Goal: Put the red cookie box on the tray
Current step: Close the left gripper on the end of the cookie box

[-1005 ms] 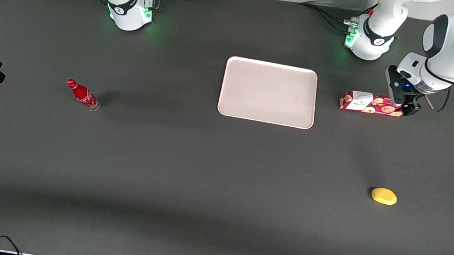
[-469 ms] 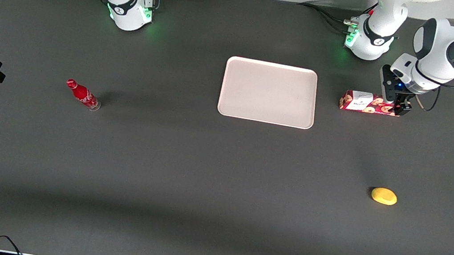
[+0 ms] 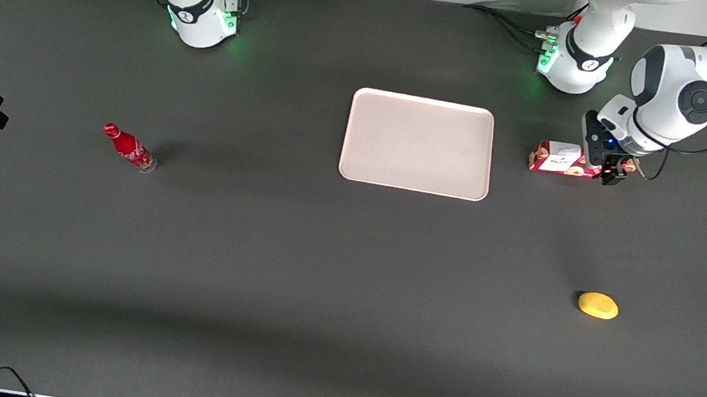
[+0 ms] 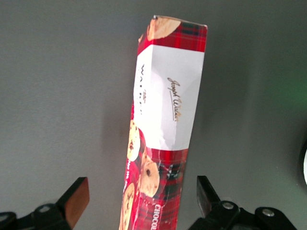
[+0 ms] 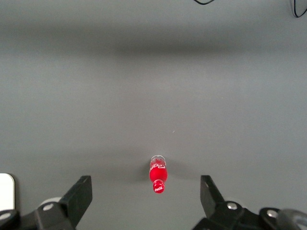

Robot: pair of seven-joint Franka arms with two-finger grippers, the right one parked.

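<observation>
Gripper (image 4: 139,201) spread wide, fingers (image 4: 76,203) straddling the red cookie box (image 4: 163,139) untouched, tray (image 3: 411,186) nearby

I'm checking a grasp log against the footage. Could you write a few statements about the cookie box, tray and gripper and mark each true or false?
1. The red cookie box lies on the table, off the tray. True.
2. The gripper is open, one finger on each side of the box. True.
3. The tray already holds a yellow object. False: the yellow object lies on the table, nearer the front camera.
4. The red bottle stands beside the box. False: it is toward the parked arm's end.
</observation>
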